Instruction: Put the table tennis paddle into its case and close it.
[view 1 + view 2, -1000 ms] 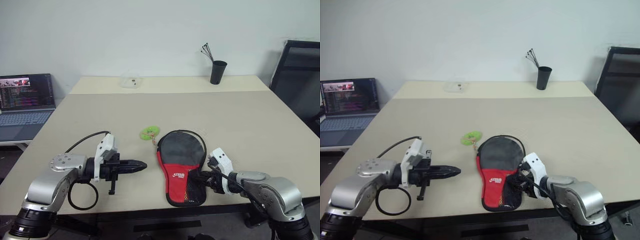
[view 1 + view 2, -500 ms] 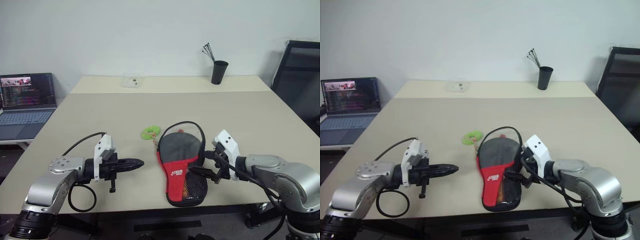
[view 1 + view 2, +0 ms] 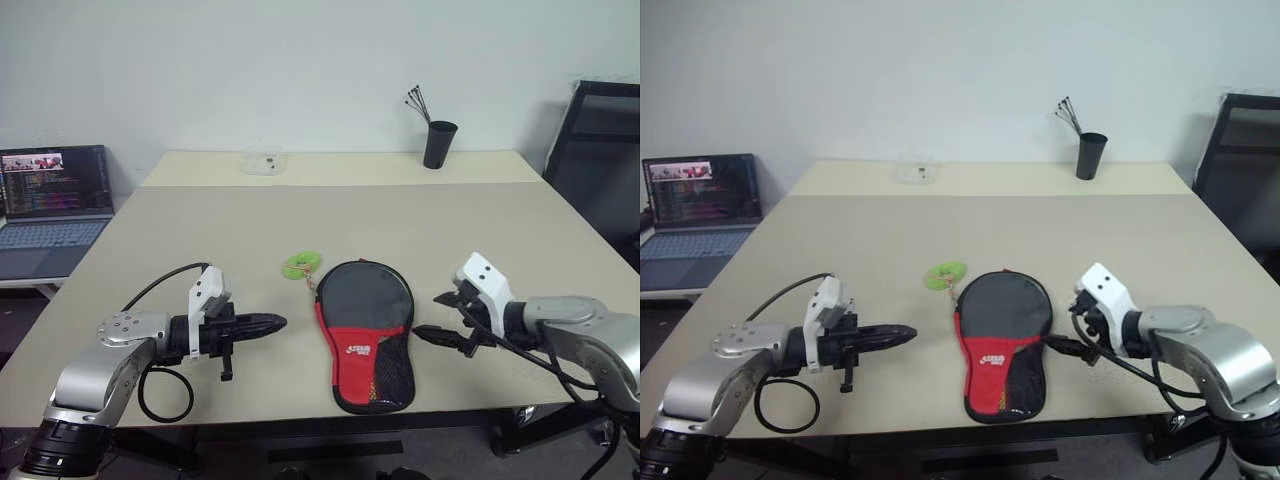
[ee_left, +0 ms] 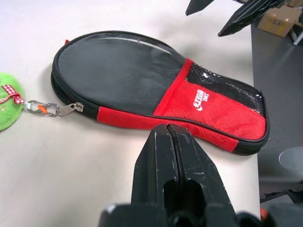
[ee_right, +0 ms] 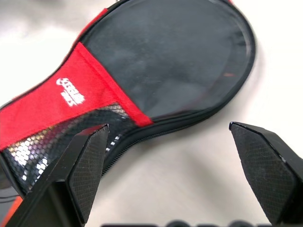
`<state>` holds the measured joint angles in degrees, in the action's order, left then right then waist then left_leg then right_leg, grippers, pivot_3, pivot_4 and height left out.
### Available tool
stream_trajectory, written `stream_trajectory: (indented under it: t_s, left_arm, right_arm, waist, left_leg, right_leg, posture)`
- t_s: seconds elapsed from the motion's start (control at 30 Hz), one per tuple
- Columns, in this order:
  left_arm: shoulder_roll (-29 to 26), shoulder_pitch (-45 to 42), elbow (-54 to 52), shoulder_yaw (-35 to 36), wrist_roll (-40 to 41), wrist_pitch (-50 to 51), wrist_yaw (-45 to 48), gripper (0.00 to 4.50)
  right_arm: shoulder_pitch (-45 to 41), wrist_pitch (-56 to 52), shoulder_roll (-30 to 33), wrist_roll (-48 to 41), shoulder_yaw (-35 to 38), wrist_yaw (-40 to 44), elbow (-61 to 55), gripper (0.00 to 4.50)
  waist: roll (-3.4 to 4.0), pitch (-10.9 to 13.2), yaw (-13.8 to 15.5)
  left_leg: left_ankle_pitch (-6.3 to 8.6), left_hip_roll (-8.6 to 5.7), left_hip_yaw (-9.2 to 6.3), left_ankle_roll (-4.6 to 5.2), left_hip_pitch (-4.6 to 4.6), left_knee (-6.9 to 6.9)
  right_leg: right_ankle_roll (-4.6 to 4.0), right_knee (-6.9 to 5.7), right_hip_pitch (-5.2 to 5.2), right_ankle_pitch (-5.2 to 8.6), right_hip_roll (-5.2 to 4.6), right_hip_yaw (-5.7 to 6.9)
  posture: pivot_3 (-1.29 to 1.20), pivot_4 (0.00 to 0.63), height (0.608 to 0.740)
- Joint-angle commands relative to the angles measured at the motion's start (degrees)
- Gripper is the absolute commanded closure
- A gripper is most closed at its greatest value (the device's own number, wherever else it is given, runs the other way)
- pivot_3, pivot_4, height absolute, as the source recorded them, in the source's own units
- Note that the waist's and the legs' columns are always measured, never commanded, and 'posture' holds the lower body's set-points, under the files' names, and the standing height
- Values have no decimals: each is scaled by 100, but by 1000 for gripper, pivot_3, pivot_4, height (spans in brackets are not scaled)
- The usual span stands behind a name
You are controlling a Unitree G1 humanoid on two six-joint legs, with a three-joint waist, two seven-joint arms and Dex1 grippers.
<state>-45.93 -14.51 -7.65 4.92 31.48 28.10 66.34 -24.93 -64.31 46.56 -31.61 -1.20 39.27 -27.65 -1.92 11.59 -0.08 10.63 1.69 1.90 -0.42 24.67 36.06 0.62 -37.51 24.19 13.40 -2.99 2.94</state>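
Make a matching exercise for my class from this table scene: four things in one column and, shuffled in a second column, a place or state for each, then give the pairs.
Things
1. case
2. left tool
3. right tool
4. black cup

Places or states
A. fingers spread wide, holding nothing
B. standing at the table's far edge
C. fingers pressed together, holding nothing
D. lying flat between the two arms, flap down

Pairs: 1-D, 2-C, 3-A, 4-B
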Motion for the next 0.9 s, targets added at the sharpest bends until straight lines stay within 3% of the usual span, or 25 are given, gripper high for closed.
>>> stream_trajectory:
  t_s: [0.03,0.17,0.3,0.5,0.6,0.9]
  left_arm:
    - [15,-178,-106,191,65,-26,-138,4500]
    - [139,-415,83,152,-36,-100,-333,4500]
    - [360,-762,341,61,-201,-107,-688,4500]
    - [596,-1173,835,-66,-537,10,-1157,4500]
    - [823,-1588,1435,-129,-972,-191,-1661,3924]
    - [1423,-2601,3061,-328,-1620,-717,-2060,813]
  right_arm:
    - [-251,328,-326,-270,250,105,-26,27]
    - [-444,435,-1038,-471,82,-21,-40,27]
    - [-549,747,-1654,-28,-499,-355,435,27]
    - [-591,988,-2129,288,-767,-587,809,27]
    - [-552,1078,-2250,439,-914,-644,877,0]
    - [-572,1150,-2475,623,-1027,-706,994,0]
  waist:
    - [-1,0,-3]
    - [-1,0,0]
    - [-4,-2,1]
    - [-5,-2,0]
    - [-6,-3,3]
    - [-8,-4,3]
  left_leg:
    - [0,0,0,0,0,0]
    - [-1,2,-4,0,0,2]
    - [0,-3,-2,0,1,2]
    - [-1,-3,0,0,3,5]
    - [-1,-3,-3,1,1,7]
    - [-1,-3,0,1,2,10]
  right_leg:
    - [0,0,0,0,0,-1]
    - [4,-6,0,-2,8,1]
    - [6,-4,-2,-3,20,-1]
    - [8,-9,0,-5,21,-3]
    - [8,-13,-2,-5,23,0]
    - [9,-18,0,-6,25,-1]
  posture:
    - [0,150,740]
    - [0,150,740]
    - [0,150,740]
    - [0,150,740]
    - [0,150,740]
    - [0,150,740]
